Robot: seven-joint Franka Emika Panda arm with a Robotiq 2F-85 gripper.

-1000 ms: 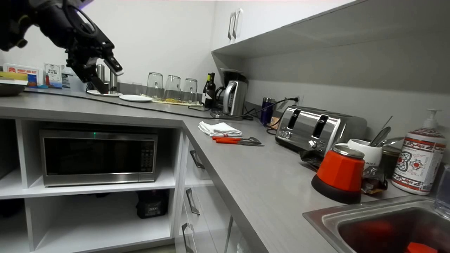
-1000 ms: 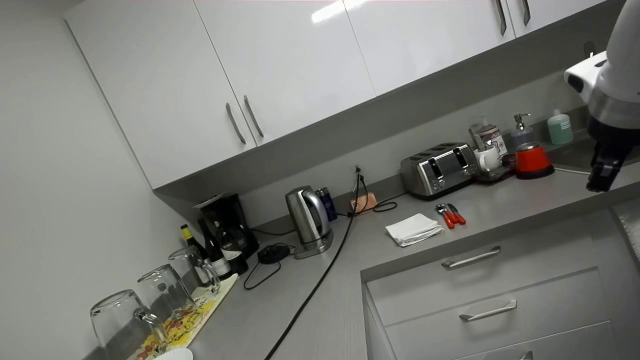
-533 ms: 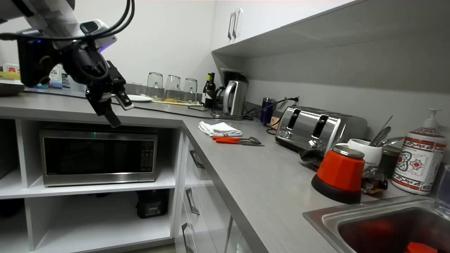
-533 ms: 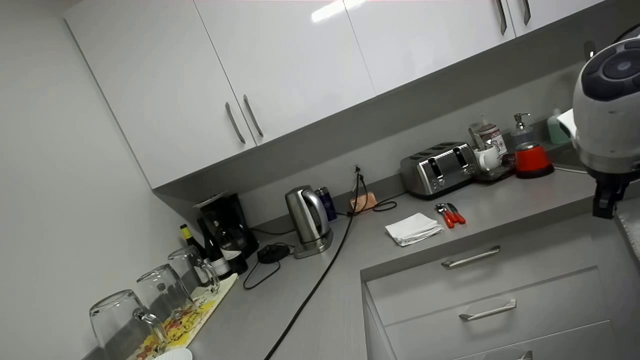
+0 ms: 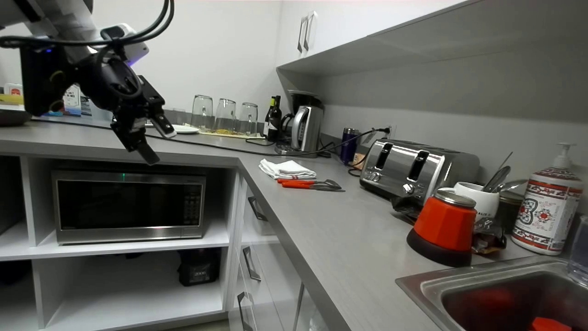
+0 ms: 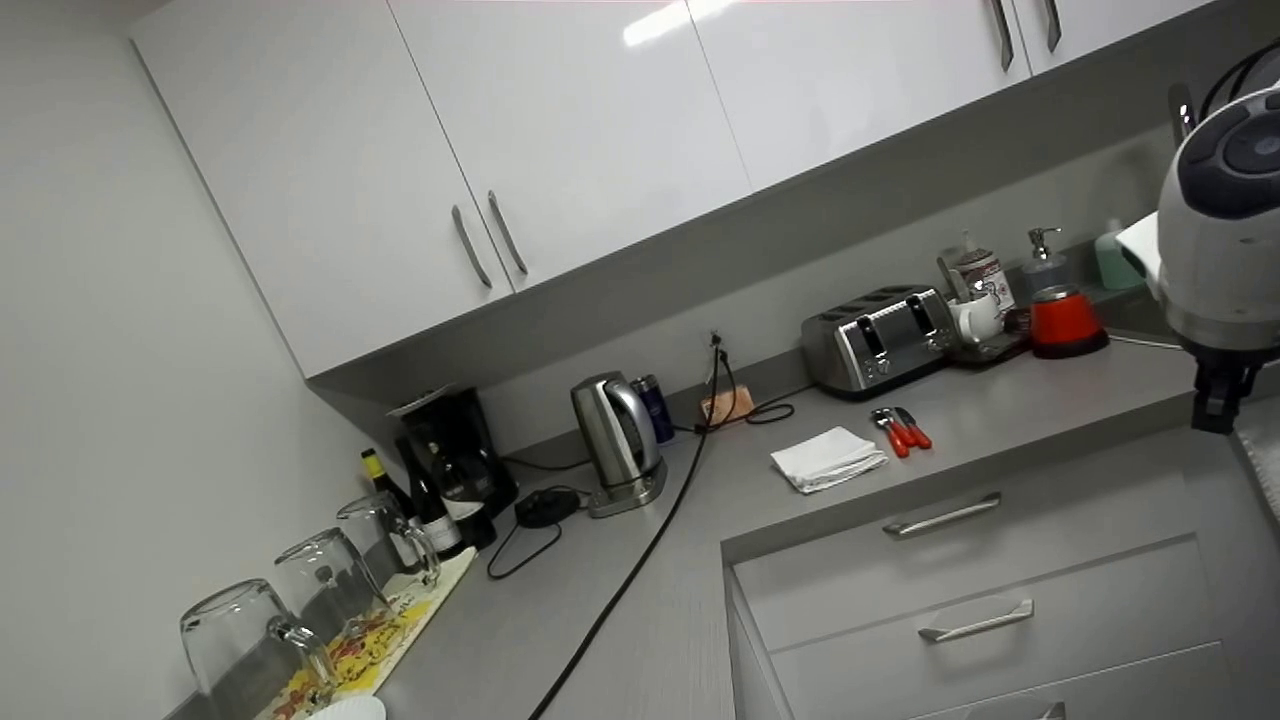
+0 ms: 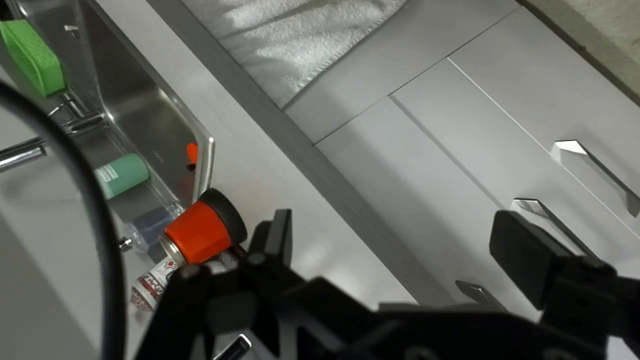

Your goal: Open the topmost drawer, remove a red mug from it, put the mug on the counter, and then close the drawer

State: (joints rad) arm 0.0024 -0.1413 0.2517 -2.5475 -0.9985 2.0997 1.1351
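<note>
The topmost drawer [image 6: 850,585] looks shut under the counter [image 6: 1000,425]. Its metal handle shows below the counter edge. The drawer also shows in an exterior view [image 5: 262,227] and in the wrist view [image 7: 400,180]. The red mug is out of view. My gripper [image 5: 158,146] is open and holds nothing. In an exterior view it [image 6: 1213,415] hangs right of the top drawer's handle, near counter-edge height. In the wrist view my fingers [image 7: 392,225] are wide apart, with the counter edge and top drawer front beyond them, touching neither.
An orange-red cone-shaped item [image 5: 443,230] stands by the sink [image 5: 413,280]. A toaster [image 5: 418,170], white cloth [image 6: 828,458] and red-handled utensils [image 6: 900,432] sit on the counter. A black cable [image 6: 625,590] crosses it. A white towel [image 7: 300,40] hangs beside the drawers.
Over the last second my gripper came down, and shifted right in both exterior views. In the last half second it has hardly moved. It stays open; the drawer has not moved.
</note>
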